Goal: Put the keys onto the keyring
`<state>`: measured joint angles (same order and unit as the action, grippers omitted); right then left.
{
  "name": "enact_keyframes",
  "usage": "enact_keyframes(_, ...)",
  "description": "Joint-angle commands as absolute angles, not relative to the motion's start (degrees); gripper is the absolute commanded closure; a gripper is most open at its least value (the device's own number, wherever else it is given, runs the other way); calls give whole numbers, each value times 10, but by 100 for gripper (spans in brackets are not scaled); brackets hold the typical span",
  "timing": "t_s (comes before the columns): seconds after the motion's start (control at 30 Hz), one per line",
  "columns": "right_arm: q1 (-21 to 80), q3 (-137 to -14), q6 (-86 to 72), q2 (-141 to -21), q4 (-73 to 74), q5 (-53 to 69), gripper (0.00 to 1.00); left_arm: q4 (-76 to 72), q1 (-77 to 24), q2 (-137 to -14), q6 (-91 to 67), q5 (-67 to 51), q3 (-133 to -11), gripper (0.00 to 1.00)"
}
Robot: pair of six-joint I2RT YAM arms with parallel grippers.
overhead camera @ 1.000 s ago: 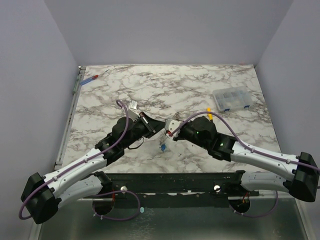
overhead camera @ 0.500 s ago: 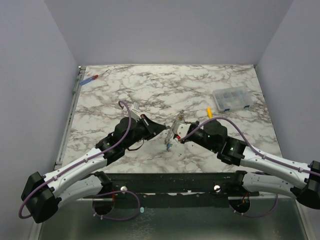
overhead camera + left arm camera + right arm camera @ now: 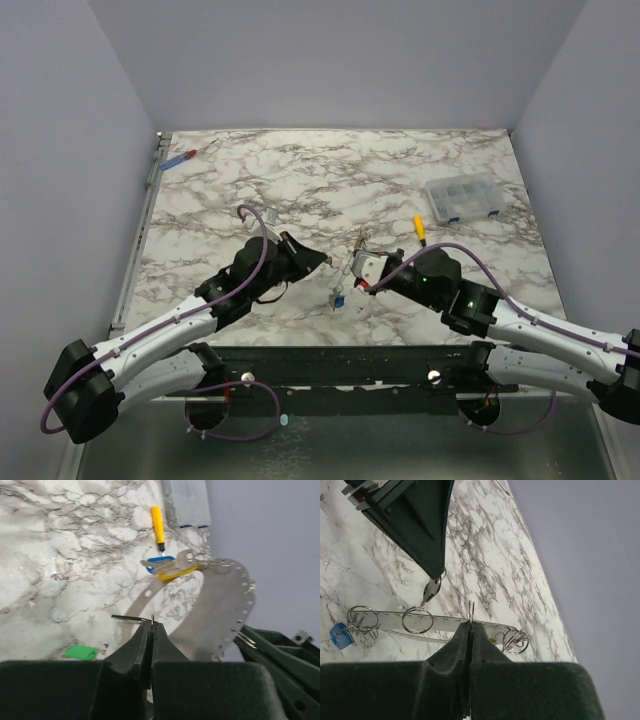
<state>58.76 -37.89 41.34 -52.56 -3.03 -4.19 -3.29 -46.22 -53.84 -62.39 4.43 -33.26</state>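
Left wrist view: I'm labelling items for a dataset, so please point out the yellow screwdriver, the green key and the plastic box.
yellow screwdriver (image 3: 158, 522), left wrist view, handle.
green key (image 3: 81, 652), left wrist view, plastic cap.
plastic box (image 3: 187, 500), left wrist view, lid.

**Hidden / cropped / unreadable**

Top view: keys (image 3: 338, 298) are a tiny blue-tinted clump, count unreadable. Right arm (image 3: 560, 335) is cropped at the right edge.
Left wrist: clear box (image 3: 187, 502) is cut by the top edge. Green cap (image 3: 81, 652) is blurred, blade not visible.
Right wrist: left gripper (image 3: 436, 572) body is cropped at the top. Small ring (image 3: 471, 609) has its lower half buried between right gripper (image 3: 470, 625) tips.
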Motion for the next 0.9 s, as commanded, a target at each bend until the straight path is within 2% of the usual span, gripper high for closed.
enact_keyframes(0.0, 587, -365, 396, -496, -19, -34, 99, -50, -464, -560, -577, 75, -297, 100)
enact_keyframes(0.07, 587, -362, 389, -487, -10, -34, 100, -60, -464, -576, -561, 67, -289, 95)
enact_keyframes(0.1, 587, -360, 386, -482, -5, -34, 99, -61, -464, -585, -552, 61, -288, 88)
enact_keyframes(0.13, 587, -359, 384, -478, -1, -36, 99, -60, -464, -594, -542, 53, -286, 78)
enact_keyframes(0.2, 587, -359, 380, -468, 15, -40, 99, -58, -464, -605, -533, 38, -281, 49)
enact_keyframes(0.23, 587, -358, 379, -464, 21, -41, 99, -55, -464, -608, -533, 37, -277, 37)
enact_keyframes(0.3, 587, -358, 377, -454, 31, -44, 99, -36, -464, -603, -535, 52, -271, 20)
enact_keyframes(0.33, 587, -358, 376, -449, 36, -45, 99, -18, -464, -597, -533, 66, -271, 17)
enact_keyframes(0.43, 587, -361, 368, -434, 53, -56, 99, 47, -464, -584, -521, 101, -285, 16)
enact_keyframes(0.63, 588, -356, 352, -406, 76, -67, 100, 157, -464, -581, -505, 124, -318, 25)
enact_keyframes(0.77, 587, -353, 343, -397, 86, -61, 99, 197, -464, -582, -512, 159, -318, 39)
enact_keyframes(0.87, 587, -355, 338, -391, 88, -52, 100, 208, -464, -607, -499, 162, -326, 45)
